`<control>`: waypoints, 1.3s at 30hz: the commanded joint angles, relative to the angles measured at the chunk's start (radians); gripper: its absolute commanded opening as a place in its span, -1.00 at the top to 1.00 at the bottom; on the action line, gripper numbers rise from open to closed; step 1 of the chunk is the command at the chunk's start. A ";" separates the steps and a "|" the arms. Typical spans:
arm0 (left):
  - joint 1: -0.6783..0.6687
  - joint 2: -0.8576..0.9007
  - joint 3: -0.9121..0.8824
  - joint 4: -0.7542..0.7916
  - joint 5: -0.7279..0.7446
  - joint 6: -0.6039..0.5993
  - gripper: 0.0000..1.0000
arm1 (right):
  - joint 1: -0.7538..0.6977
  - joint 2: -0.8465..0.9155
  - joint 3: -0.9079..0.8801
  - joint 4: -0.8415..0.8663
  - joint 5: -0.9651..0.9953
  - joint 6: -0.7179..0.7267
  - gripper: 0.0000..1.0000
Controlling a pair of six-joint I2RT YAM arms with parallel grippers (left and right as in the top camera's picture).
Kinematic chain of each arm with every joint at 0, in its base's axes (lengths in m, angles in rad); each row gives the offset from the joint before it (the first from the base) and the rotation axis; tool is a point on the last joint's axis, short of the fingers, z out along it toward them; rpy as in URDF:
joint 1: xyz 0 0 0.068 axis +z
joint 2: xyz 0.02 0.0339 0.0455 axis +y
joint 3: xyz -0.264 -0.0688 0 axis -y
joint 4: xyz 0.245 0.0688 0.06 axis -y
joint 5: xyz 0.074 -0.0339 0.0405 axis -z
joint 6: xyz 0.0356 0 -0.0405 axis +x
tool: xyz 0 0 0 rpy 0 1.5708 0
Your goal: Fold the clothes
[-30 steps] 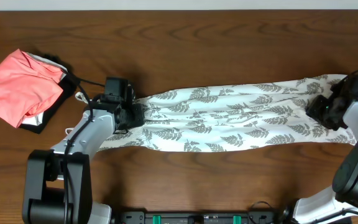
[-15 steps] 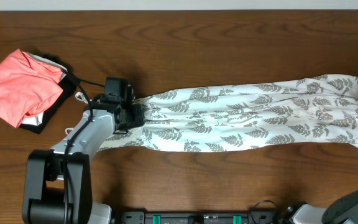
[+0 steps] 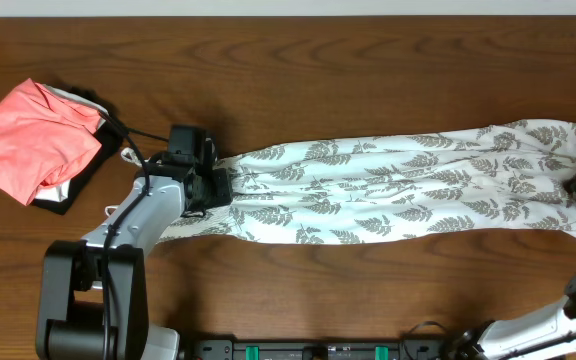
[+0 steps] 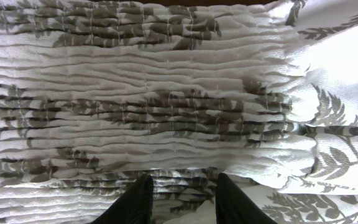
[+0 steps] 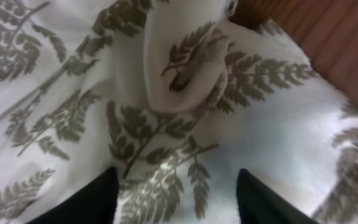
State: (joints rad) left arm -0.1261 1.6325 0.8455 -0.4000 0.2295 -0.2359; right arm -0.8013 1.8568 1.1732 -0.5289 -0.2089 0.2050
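Clothes [image 3: 398,185] white, fern-printed, outstretched

Left arm [image 3: 146,212] silver-grey with black joints, looping black cable [image 3: 131,150], 2 black tapered fingers [image 4: 135,202].

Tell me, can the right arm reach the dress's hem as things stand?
Probably yes: the right gripper hovers right over the dress at its hem end, jaws apart, nothing but cloth beneath them.

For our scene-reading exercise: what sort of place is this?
Likely a robotics lab workbench: a wooden table, two robot arms mounted at its near edge, and a fern-print dress laid out flat.
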 commanded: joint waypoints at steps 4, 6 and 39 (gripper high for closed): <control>0.000 0.014 -0.004 -0.006 -0.012 -0.002 0.31 | -0.003 0.004 -0.003 0.036 -0.013 -0.003 0.15; 0.000 0.014 -0.004 -0.006 -0.012 -0.002 0.31 | -0.001 0.004 -0.003 0.036 -0.013 -0.003 0.14; 0.000 0.014 -0.004 -0.007 -0.012 -0.002 0.29 | 0.055 -0.068 0.070 -0.011 -0.109 0.008 0.98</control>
State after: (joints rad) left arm -0.1261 1.6325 0.8455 -0.4007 0.2291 -0.2359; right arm -0.7528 1.8919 1.1851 -0.5014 -0.2741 0.2092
